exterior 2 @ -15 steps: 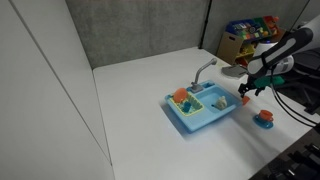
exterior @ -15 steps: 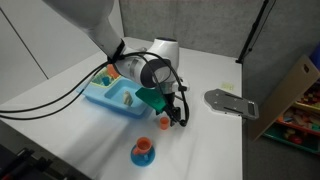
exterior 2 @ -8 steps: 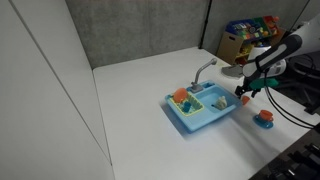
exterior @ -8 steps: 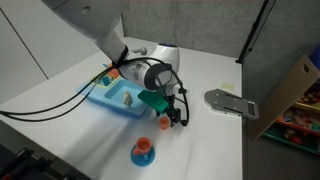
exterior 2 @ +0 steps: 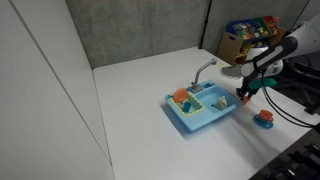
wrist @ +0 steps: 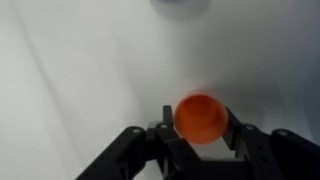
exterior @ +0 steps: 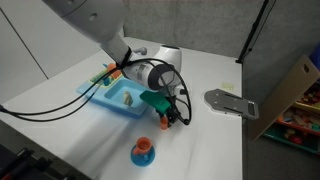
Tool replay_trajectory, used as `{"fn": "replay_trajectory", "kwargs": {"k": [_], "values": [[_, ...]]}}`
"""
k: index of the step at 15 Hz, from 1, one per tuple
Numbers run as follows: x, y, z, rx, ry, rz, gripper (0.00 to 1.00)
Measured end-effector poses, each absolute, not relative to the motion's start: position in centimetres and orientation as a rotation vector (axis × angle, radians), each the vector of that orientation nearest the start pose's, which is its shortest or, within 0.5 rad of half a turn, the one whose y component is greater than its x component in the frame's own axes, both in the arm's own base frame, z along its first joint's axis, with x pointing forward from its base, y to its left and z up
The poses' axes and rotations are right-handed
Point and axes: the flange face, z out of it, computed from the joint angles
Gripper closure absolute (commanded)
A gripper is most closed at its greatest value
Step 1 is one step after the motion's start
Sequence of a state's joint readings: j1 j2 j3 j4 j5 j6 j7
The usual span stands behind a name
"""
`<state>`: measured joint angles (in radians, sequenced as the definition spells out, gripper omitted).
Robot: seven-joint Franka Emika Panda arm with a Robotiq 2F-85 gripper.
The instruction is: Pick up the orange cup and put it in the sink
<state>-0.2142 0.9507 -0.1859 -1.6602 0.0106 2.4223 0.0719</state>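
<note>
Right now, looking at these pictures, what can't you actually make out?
- Wrist view: it is blurred, so I cannot tell whether the gripper squeezes the orange cup or only flanks it. The sink lies outside this frame.
- In both exterior views the cup is tiny and half covered by the gripper, so I cannot tell whether it is off the table.
- The sink: the arm hides one end in an exterior view, and its contents are too small to name.

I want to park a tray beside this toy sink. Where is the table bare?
Bare: the wide stretch of table between the sink and the white panel. Crowded: the sink's other side, where the claw, orange cup and blue-based toy cluster.
</note>
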Motion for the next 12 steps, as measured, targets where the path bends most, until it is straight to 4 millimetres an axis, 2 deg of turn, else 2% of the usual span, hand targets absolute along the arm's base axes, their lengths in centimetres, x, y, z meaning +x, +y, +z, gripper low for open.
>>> {"fn": "replay_trajectory", "kwargs": {"k": [1, 6, 12], "values": [[59.3, -24.5, 4.8, -3.175, 0.673, 0.324, 0.83], [59.9, -24.4, 6.0, -3.170, 0.673, 0.341, 0.83], [61.1, -24.4, 10.5, -3.169, 0.676, 0.286, 0.83]]}}
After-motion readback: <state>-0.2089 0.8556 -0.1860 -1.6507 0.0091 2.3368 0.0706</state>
